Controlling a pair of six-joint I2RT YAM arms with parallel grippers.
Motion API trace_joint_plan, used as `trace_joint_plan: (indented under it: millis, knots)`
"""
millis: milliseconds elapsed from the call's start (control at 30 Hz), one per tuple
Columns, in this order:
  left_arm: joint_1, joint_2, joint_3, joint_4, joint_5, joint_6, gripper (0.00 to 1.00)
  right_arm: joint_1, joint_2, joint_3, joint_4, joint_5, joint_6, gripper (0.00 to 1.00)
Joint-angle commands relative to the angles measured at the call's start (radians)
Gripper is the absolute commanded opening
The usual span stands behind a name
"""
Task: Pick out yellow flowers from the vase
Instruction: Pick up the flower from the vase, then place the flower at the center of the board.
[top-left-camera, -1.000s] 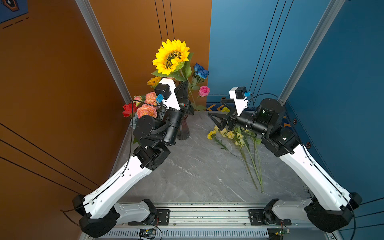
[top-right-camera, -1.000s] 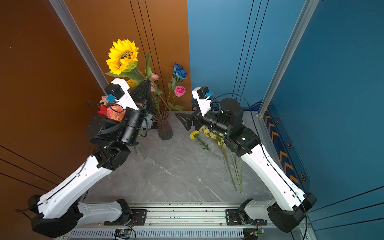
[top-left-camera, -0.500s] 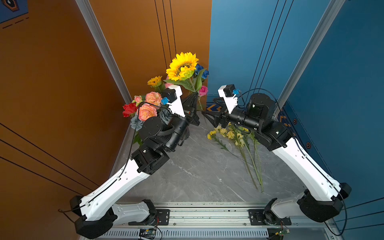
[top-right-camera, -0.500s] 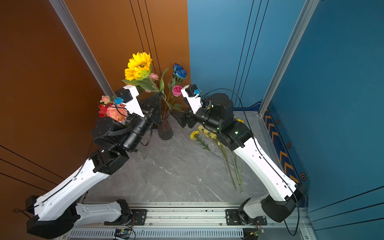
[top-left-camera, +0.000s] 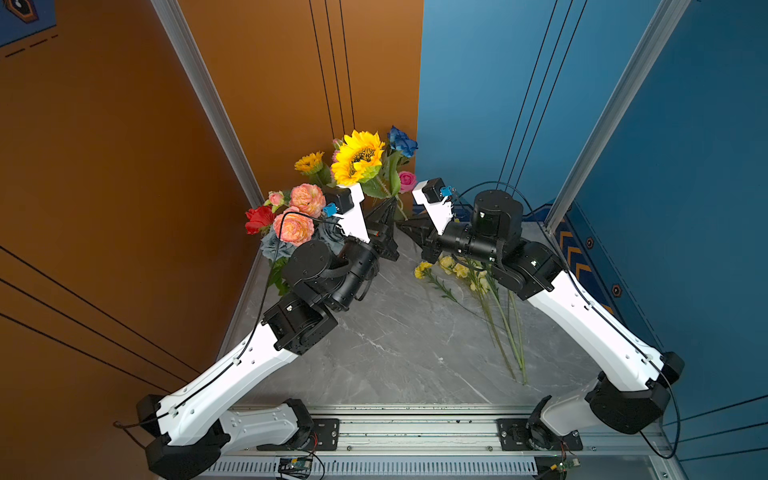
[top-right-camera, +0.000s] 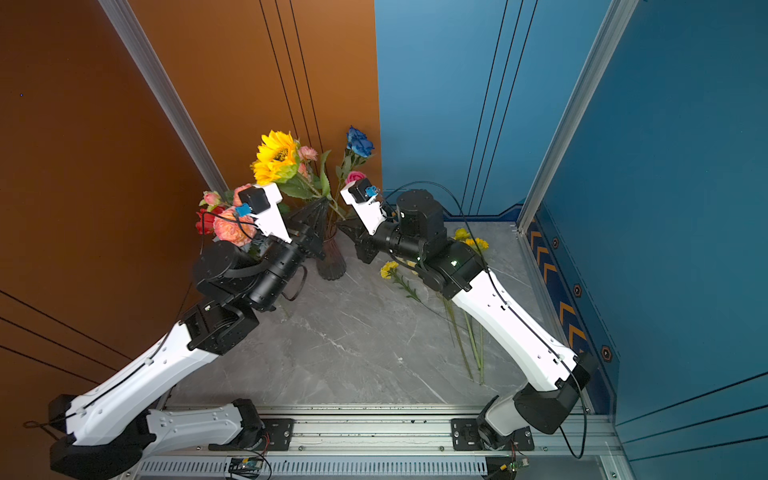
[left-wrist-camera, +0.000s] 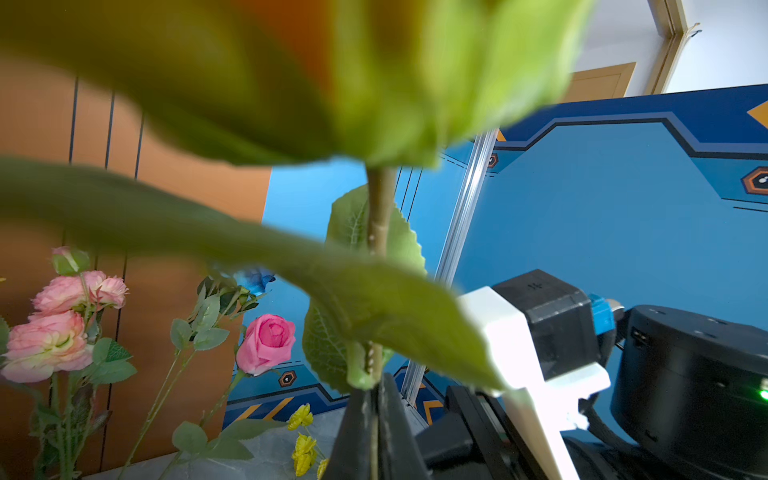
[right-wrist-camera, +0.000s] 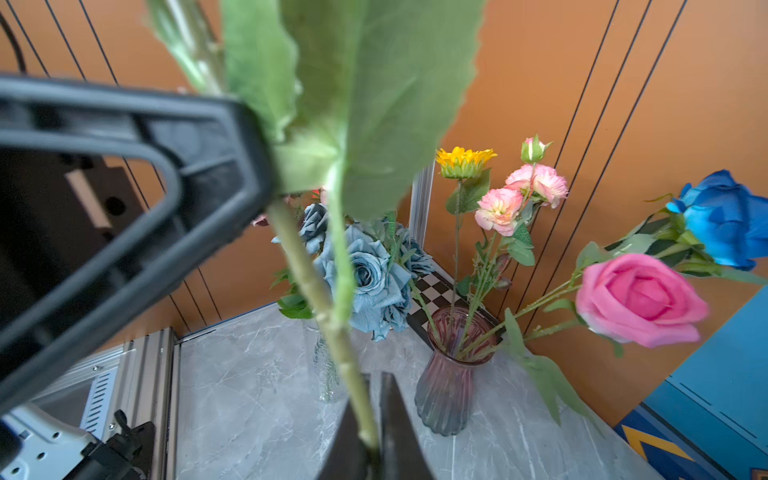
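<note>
You had the sunflower (top-left-camera: 359, 160) out of the vase (right-wrist-camera: 451, 386), stem pinched by left hand (left-wrist-camera: 376, 388) and right hand (right-wrist-camera: 372, 399); the left needed to release fully before the right pulled.

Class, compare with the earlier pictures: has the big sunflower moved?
Yes. In a top view the big sunflower has come down and shifted toward the blue rose, which has stayed put.

Lg sunflower (top-left-camera: 359, 157) near upright; sm yellow blooms (top-left-camera: 448, 262) lying flat.
</note>
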Motion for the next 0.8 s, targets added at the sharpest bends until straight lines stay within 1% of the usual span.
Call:
trace_joint_plan:
  millis: [0, 33, 100, 133, 167, 367, 467, 533, 600, 767]
  knots:
    - [-0.013, -0.02, -0.016, -0.014, 0.008, 0.004, 0.32, -0.018, -0.032, 0.009, 0.023, 0.037, 0.018, 0.0]
    - [-0.013, -0.019, -0.017, -0.014, 0.008, 0.006, 0.46, -0.02, -0.036, -0.024, 0.022, 0.04, 0.021, 0.0]
    - [-0.012, -0.015, -0.016, -0.013, 0.011, 0.014, 0.82, -0.034, -0.046, -0.036, 0.023, 0.044, 0.032, 0.0]
    - [-0.014, -0.014, -0.015, -0.013, 0.012, 0.014, 0.98, -0.045, -0.051, -0.04, 0.023, 0.047, 0.04, 0.0]
    - [-0.014, -0.013, -0.015, -0.013, 0.009, 0.014, 0.98, -0.049, -0.057, -0.047, 0.022, 0.056, 0.046, 0.0]
    - [-0.02, -0.015, 0.004, -0.017, 0.028, 0.033, 0.98, -0.192, -0.086, -0.085, -0.071, 0.135, 0.077, 0.0]
    - [-0.02, -0.003, 0.044, -0.056, 0.056, 0.033, 0.98, -0.28, -0.118, -0.158, -0.092, 0.152, 0.116, 0.0]
    - [-0.024, 0.014, 0.081, -0.083, 0.06, 0.034, 0.98, -0.334, -0.146, -0.219, -0.095, 0.161, 0.135, 0.0]
    - [-0.026, 0.036, 0.129, -0.119, 0.03, 0.034, 0.98, -0.372, -0.158, -0.261, -0.111, 0.19, 0.139, 0.0]
    - [-0.026, 0.13, 0.314, -0.219, -0.011, 0.066, 0.98, -0.484, -0.108, -0.343, -0.151, 0.21, 0.208, 0.0]
